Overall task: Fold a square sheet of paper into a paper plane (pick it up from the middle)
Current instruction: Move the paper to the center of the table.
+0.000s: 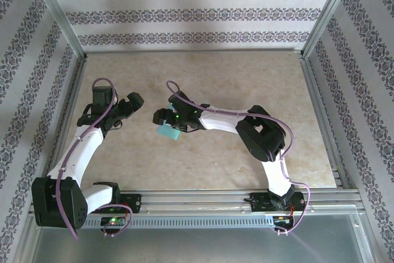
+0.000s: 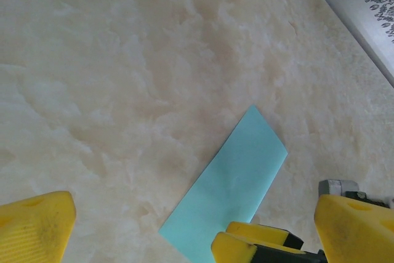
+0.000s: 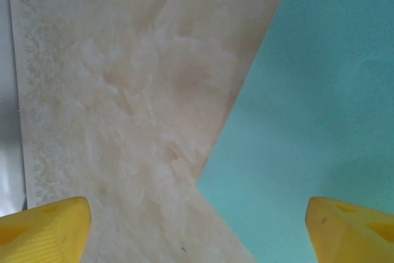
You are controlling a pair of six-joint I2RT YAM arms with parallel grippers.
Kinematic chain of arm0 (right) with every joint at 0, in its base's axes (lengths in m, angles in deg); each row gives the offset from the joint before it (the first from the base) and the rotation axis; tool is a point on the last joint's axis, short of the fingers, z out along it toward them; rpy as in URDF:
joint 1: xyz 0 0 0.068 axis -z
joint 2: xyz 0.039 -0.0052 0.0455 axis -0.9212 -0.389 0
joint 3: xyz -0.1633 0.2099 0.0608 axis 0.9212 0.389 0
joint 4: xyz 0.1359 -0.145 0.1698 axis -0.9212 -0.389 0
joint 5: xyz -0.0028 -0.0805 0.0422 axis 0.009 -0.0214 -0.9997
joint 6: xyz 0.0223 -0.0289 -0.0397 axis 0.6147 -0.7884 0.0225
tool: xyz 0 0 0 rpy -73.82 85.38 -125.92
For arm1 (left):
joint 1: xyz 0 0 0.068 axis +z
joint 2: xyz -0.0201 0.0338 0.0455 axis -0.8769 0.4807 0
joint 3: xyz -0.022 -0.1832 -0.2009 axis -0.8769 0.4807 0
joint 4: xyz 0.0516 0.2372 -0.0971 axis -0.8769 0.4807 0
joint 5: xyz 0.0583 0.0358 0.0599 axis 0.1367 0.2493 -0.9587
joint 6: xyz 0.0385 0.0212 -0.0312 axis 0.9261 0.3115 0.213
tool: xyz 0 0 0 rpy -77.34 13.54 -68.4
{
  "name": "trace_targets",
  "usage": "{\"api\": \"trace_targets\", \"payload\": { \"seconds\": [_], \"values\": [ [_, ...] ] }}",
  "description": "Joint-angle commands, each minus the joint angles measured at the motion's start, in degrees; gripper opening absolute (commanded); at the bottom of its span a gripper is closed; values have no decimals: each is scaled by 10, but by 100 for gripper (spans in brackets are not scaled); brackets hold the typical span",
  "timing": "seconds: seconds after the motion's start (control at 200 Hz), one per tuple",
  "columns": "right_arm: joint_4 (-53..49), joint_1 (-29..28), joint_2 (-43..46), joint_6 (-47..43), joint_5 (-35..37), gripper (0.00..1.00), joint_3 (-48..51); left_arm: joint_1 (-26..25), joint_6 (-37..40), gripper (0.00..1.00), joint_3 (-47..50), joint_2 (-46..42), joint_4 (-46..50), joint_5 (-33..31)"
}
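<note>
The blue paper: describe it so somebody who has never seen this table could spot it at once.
Start at the beige marbled table, a little left of its middle. There, right by the right tool, lies the paper: a flat light-blue strip, the only blue thing on the pale tabletop.

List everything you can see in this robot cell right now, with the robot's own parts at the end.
light-blue paper piece, narrow strip shape: one, light blue, flat on the table beneath the right gripper
beige marbled table: one, beige, floor of the cell
patterned wallpaper walls: three, white with grey ornament bands, back and both sides
metal frame rails: several, silver, near edge and wall corners
left arm: one, white and black, lilac cable, left side
right arm: one, white and black, reaching toward the centre
left gripper: one, yellow fingers, open, beside the paper
right gripper: one, yellow fingers, open, above the paper
</note>
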Motion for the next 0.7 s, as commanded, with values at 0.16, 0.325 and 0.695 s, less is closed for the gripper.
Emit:
{"api": "trace_targets", "payload": {
  "seconds": [0.16, 0.325, 0.695],
  "values": [
    [-33, 8, -28, -17, -37, 89, -17, 7, 14, 100, 5, -19, 6, -8],
    [-52, 18, -30, -30, -37, 87, 2, 7, 13, 99, 5, -21, 7, -6],
    [-123, 82, 90, -247, -61, 85, 174, 7, 14, 100, 0, 11, -15, 59]
  ]
}}
